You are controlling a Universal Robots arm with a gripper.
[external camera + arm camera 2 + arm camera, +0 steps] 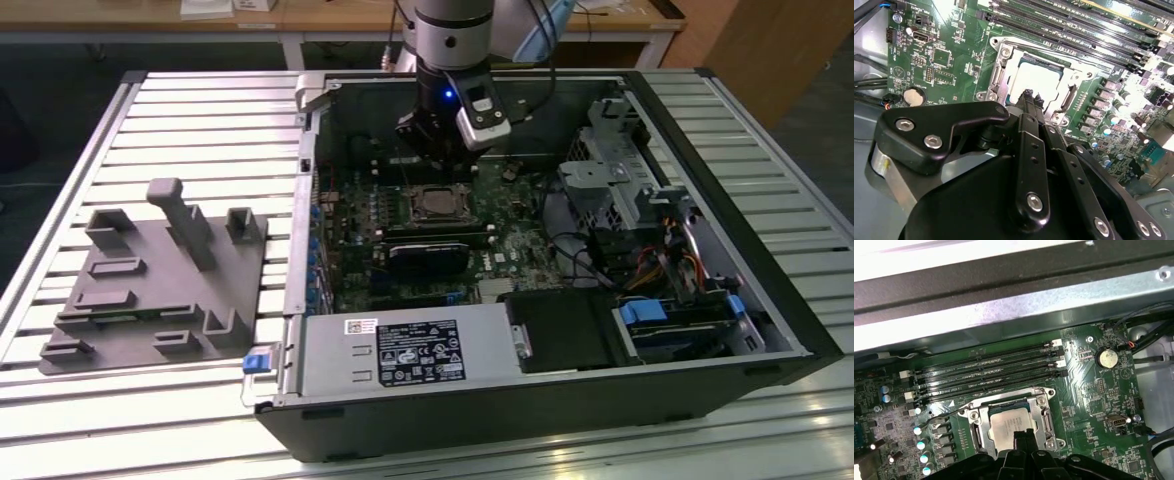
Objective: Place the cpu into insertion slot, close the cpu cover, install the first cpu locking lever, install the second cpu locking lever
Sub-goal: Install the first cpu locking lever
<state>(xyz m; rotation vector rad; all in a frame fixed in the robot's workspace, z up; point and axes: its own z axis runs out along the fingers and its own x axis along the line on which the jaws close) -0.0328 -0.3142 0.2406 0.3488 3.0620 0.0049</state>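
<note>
The cpu [1006, 425] lies flat in the insertion slot [430, 204], its silvery face showing in both wrist views [1036, 77]. The cpu cover [975, 427] is a metal frame lying down around the chip [1000, 65]. One thin wire lever [1004, 397] runs along the cover's edge beside the memory slots. Its end [939, 419] sticks out toward the capacitors. My gripper [1021, 438] hangs just above the chip's edge with its black fingers [1026, 107] pressed together and nothing between them. In the exterior view the gripper [438, 160] is inside the open case, right behind the socket.
Memory slots [989, 372] and the case wall [1004, 315] lie just beyond the socket. A black card [430, 255] sits in front of it, and a drive cage [614, 170] stands on the exterior view's right. A grey fixture [147, 280] lies on the slatted table.
</note>
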